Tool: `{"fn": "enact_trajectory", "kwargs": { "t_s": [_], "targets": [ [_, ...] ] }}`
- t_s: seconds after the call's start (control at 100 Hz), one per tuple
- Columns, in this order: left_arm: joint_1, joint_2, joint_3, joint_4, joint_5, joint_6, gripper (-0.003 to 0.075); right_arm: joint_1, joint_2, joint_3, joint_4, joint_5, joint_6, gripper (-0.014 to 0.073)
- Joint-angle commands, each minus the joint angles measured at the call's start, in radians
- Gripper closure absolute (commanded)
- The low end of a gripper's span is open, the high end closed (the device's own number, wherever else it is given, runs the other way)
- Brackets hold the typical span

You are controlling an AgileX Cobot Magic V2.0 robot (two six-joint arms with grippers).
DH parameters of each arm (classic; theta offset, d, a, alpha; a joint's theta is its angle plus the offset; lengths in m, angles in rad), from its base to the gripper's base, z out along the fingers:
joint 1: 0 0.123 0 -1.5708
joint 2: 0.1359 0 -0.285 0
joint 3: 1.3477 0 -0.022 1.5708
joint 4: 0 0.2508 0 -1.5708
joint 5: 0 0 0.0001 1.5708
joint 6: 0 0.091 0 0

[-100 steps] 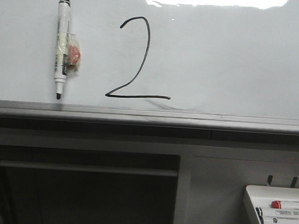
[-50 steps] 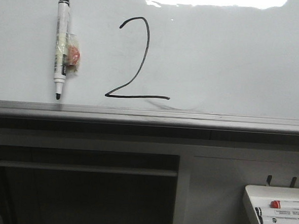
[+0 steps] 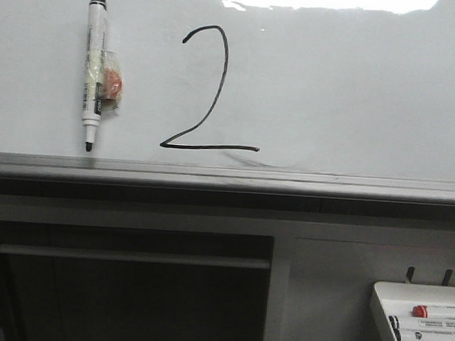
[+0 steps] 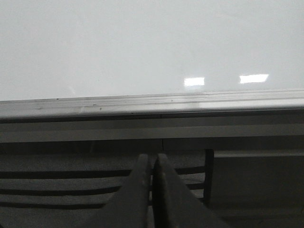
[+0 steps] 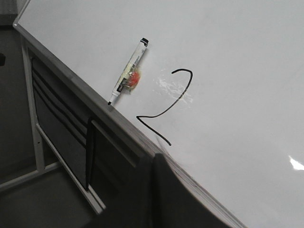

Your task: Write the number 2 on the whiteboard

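Note:
The whiteboard [image 3: 356, 93] fills the upper half of the front view, with a grey metal rim along its lower edge. A thin black number 2 [image 3: 207, 92] is drawn on it left of centre; it also shows in the right wrist view [image 5: 167, 105]. A black-tipped marker [image 3: 94, 70] with an orange tag hangs tip-down on the board to the left of the 2, and shows in the right wrist view too [image 5: 128, 71]. My left gripper [image 4: 152, 159] is shut and empty below the rim. My right gripper [image 5: 152, 160] is shut and empty below the rim, near the base of the 2.
A faint grey smudge [image 3: 251, 160] trails right of the 2's base. A small white marker tray [image 3: 423, 321] with several markers hangs at the lower right. A dark frame with a horizontal bar [image 3: 133, 256] sits under the board.

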Motion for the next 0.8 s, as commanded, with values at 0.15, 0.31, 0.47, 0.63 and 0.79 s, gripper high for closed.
{"fn": "enact_trajectory", "kwargs": {
  "t_s": [0.15, 0.31, 0.47, 0.63, 0.79],
  "targets": [
    [0.004, -0.026, 0.027, -0.010, -0.047, -0.008, 0.0739, -0.006, 0.004, -0.025, 0.000, -0.078, -0.001, 0.0654],
    [0.004, -0.026, 0.027, -0.010, -0.047, -0.008, 0.0739, -0.006, 0.004, -0.015, 0.000, -0.080, -0.001, 0.0654],
    [0.004, -0.026, 0.027, -0.010, -0.047, -0.008, 0.0739, -0.038, 0.003, -0.004, -0.038, -0.110, -0.001, 0.0654],
    [0.004, -0.026, 0.027, -0.010, -0.047, -0.008, 0.0739, -0.233, -0.010, 0.022, -0.044, -0.206, -0.001, 0.0654],
    [0.004, -0.026, 0.027, -0.010, -0.047, -0.008, 0.0739, -0.501, -0.070, 0.125, -0.031, -0.355, -0.001, 0.0654]
  ]
}}
